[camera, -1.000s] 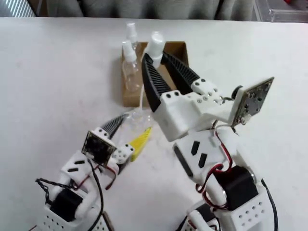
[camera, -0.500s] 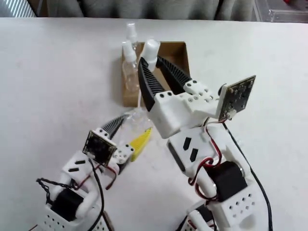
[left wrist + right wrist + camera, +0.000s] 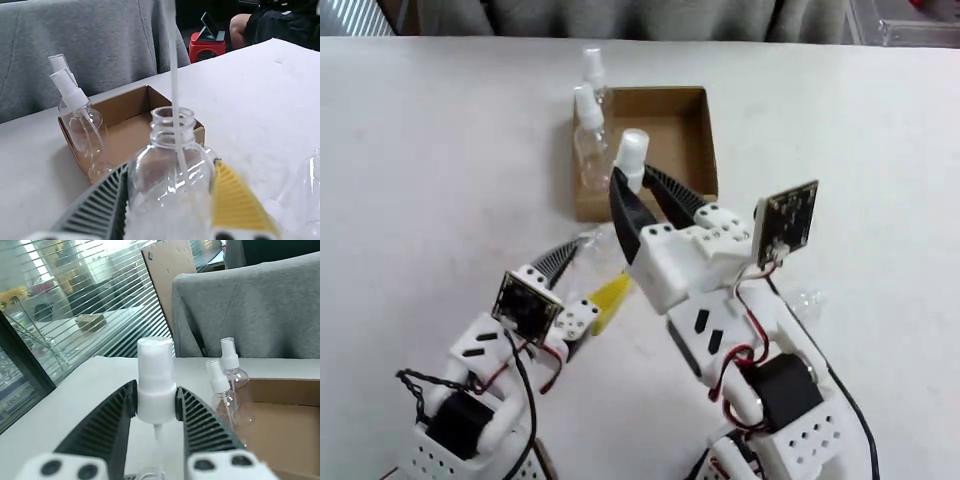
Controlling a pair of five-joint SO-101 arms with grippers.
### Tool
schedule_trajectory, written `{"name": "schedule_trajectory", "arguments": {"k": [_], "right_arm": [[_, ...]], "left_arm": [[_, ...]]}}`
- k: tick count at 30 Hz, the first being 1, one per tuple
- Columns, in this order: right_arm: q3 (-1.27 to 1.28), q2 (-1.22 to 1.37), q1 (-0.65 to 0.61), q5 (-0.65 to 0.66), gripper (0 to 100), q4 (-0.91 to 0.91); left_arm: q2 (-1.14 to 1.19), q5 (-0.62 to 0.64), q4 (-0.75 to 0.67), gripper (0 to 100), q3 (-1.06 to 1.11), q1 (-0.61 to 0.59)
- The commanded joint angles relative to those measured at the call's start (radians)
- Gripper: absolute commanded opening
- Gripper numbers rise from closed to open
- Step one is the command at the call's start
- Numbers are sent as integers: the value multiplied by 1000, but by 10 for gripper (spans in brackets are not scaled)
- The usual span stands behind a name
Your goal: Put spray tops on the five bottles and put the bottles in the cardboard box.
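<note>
Open bottle (image 3: 167, 155) sits clamped in left gripper (image 3: 170, 200); right gripper (image 3: 156, 405) grips spray top (image 3: 155, 370), tube inside bottle neck. Two capped bottles (image 3: 590, 135) stand in box (image 3: 685, 120)

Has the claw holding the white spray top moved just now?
Yes. The right claw carried the spray top back across the cardboard box toward its near edge.

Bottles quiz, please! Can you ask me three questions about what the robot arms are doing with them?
1. True or false: the right gripper holds a spray top.
2. How many capped bottles stand in the cardboard box? A one, B two, C five.
3. What does the left gripper hold?
Key: 1 true; 2 B; 3 an open bottle.
</note>
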Motion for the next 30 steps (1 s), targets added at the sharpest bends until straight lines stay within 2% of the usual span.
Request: {"name": "schedule_trajectory", "arguments": {"k": [1, 5, 16, 22, 28, 30], "right_arm": [[26, -56, -50, 17, 15, 33], [92, -93, -91, 29, 15, 38], [115, -120, -91, 31, 17, 104], [115, -120, -156, 95, 18, 182], [115, -120, -173, 104, 20, 180], [115, -120, -173, 106, 48, 186]], "left_arm": [[-18, -6, -31, 20, -9, 8], [-18, -6, -31, 20, -9, 8], [-18, -6, -32, 20, -3, 8], [-18, -6, -146, 20, 71, 7], [-18, -6, -150, 20, 69, 7], [-18, -6, -150, 20, 69, 7]]}}
